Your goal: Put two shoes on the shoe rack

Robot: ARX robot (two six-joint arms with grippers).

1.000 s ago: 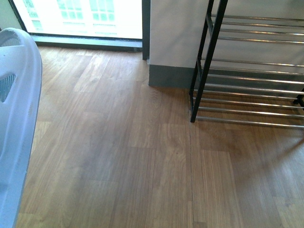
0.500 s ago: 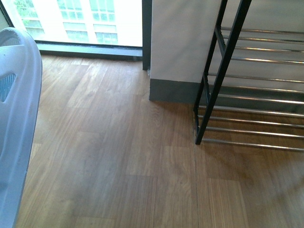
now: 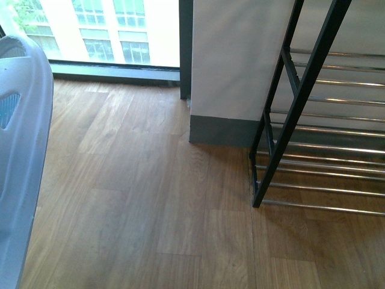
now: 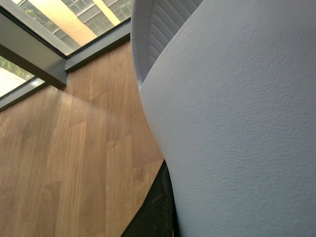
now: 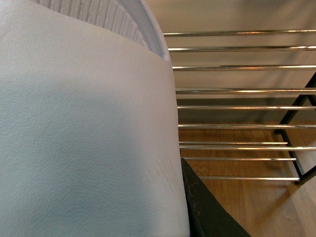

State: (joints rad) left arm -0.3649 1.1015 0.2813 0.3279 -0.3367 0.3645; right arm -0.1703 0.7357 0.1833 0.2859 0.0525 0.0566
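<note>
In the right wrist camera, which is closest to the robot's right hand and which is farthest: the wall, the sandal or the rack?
1. Sandal, held right up close.
2. Rack, its chrome bars just past the sandal.
3. Wall, behind the bars.

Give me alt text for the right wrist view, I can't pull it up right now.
A pale blue sandal fills most of the picture, pressed close to the camera beside a dark gripper finger. Behind it, the shoe rack shows chrome bars and a black frame above wooden floor.
</note>
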